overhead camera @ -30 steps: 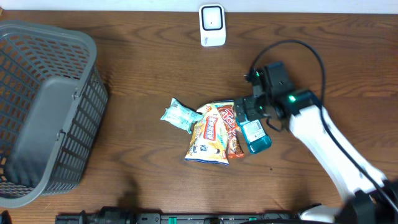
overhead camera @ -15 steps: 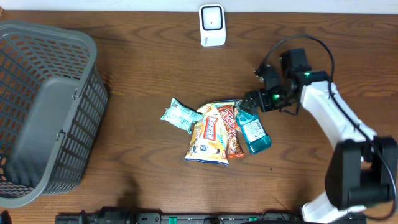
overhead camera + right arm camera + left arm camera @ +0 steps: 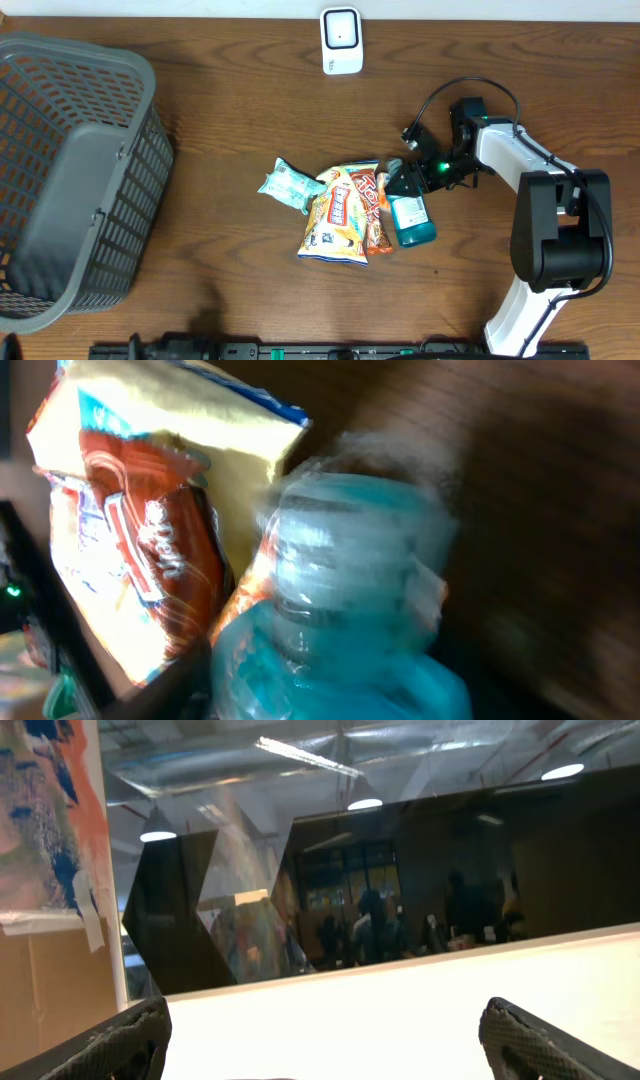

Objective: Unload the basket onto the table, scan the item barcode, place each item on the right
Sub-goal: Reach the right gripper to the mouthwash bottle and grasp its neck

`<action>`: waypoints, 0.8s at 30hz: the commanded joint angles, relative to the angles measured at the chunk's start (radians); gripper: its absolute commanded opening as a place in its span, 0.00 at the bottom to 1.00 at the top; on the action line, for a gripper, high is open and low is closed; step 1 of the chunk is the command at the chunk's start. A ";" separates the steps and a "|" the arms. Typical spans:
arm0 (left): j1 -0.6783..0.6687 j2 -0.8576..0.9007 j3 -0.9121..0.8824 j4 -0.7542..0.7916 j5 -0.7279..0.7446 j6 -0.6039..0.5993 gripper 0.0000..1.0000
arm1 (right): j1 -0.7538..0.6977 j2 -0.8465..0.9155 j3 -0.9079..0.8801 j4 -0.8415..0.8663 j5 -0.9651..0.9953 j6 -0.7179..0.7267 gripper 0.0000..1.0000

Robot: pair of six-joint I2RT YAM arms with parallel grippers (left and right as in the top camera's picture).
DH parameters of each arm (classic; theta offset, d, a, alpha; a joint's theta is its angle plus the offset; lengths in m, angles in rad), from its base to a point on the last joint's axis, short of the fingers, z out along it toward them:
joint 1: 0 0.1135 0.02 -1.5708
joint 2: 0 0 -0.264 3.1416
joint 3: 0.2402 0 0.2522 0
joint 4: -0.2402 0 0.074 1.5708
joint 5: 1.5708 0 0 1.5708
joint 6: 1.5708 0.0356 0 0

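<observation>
Fingers of our right gripper (image 3: 400,183) sit at the cap end of the teal bottle (image 3: 411,218); they are a little over half open, and we cannot tell whether they grip. The bottle lies flat on the table (image 3: 220,110), touching a red snack packet (image 3: 371,208). The scanner (image 3: 341,41) stands well apart. Our left gripper (image 3: 330,1045) gapes wide, holding nothing.

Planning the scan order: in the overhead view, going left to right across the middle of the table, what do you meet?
Grey plastic basket → pale green packet → yellow snack bag → red-orange candy wrapper → teal bottle.
</observation>
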 commanded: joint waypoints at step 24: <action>0.003 -0.001 -0.061 0.020 -0.006 0.008 0.98 | -0.028 0.006 0.071 -0.190 -0.109 -0.038 0.18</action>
